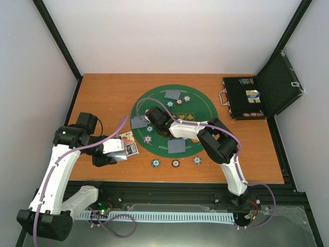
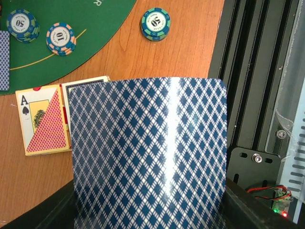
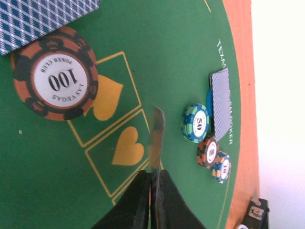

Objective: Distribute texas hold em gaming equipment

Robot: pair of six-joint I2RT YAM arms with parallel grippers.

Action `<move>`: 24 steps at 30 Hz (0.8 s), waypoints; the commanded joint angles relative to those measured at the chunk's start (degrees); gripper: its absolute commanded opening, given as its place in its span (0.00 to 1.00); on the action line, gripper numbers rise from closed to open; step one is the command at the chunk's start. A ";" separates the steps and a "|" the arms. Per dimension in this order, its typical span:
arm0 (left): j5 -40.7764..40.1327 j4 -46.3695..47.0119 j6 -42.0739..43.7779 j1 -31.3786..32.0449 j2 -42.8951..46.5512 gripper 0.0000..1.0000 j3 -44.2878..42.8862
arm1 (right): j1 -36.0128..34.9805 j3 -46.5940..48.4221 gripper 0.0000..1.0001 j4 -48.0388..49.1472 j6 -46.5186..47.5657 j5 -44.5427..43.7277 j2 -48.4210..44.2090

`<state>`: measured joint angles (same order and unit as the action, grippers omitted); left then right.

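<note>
Playing card (image 2: 150,152), back up, is clamped in my left end effector (image 1: 117,157) over the table (image 1: 103,92), its long axis pointing straight out from the fingers. Three poker chips (image 1: 176,163) lie in a row nearby. Farther out, my right end effector (image 3: 151,179) pinches a poker chip (image 3: 156,136) edge-on above the green mat (image 3: 167,47).

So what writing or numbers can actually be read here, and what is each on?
"100", "POKER CLUB", "LAS VEGAS": large orange-and-black chip.
"50": green-and-blue chip.
"50": blue-edged chip stack.
"10": orange-and-blue chip.
"50": green chip on the wood.
"A" with a spade: face-up card.
"TEX" and "POKER": green mat rim, middle covered.
Labels in the black case: too small to read.
</note>
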<state>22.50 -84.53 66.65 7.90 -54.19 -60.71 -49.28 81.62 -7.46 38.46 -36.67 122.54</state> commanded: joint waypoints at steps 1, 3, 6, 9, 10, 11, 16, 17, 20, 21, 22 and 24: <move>0.55 -0.59 -0.18 0.07 0.63 0.03 -2.23 | -0.55 2.51 0.07 -6.26 -0.68 3.40 -0.49; 0.59 -0.38 -0.21 0.09 0.77 0.02 -2.30 | -0.60 1.31 0.11 -6.77 -1.48 4.10 -1.81; 0.68 0.10 -0.26 0.11 1.29 0.02 -2.46 | -0.99 -0.38 0.22 -7.41 -1.93 4.13 -3.27; 0.87 0.09 -0.29 0.04 1.48 0.02 -2.85 | -1.16 -0.57 0.36 -9.33 -3.36 4.52 -4.32; 0.84 -0.14 -0.37 0.04 1.41 0.02 -2.98 | -1.17 -0.59 0.43 -9.52 -4.03 4.66 -5.11; 0.86 -0.42 -0.38 0.07 1.32 0.02 -3.12 | -1.17 -0.71 0.50 -9.86 -4.89 5.17 -5.93; 0.56 -0.55 -0.38 0.02 1.38 0.02 -3.40 | -1.26 -2.31 0.96 -11.09 -9.28 7.43 -12.70; 0.63 -0.50 -0.38 0.09 1.38 0.02 -3.60 | -1.26 -2.88 1.00 -11.16 -10.52 7.60 -13.97; 1.46 -0.54 -0.85 0.05 1.35 0.02 -4.45 | -1.17 -5.38 1.00 -10.60 -13.78 6.55 -17.76; 1.79 -0.67 -0.94 0.04 1.31 0.03 -4.59 | -1.05 -6.20 1.00 -10.26 -15.07 6.23 -18.83; 1.90 -0.78 -0.90 0.08 1.29 0.02 -4.59 | -0.73 -6.96 1.00 -9.61 -16.87 5.70 -19.97; 1.89 -1.12 -0.83 0.01 1.25 0.03 -4.55 | 1.27 -7.69 1.00 -9.15 -23.99 5.12 -22.37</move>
<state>22.63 -84.55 66.43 7.90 -53.39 -62.78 -49.98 76.09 -17.56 25.71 -30.17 103.70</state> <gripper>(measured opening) 0.622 0.999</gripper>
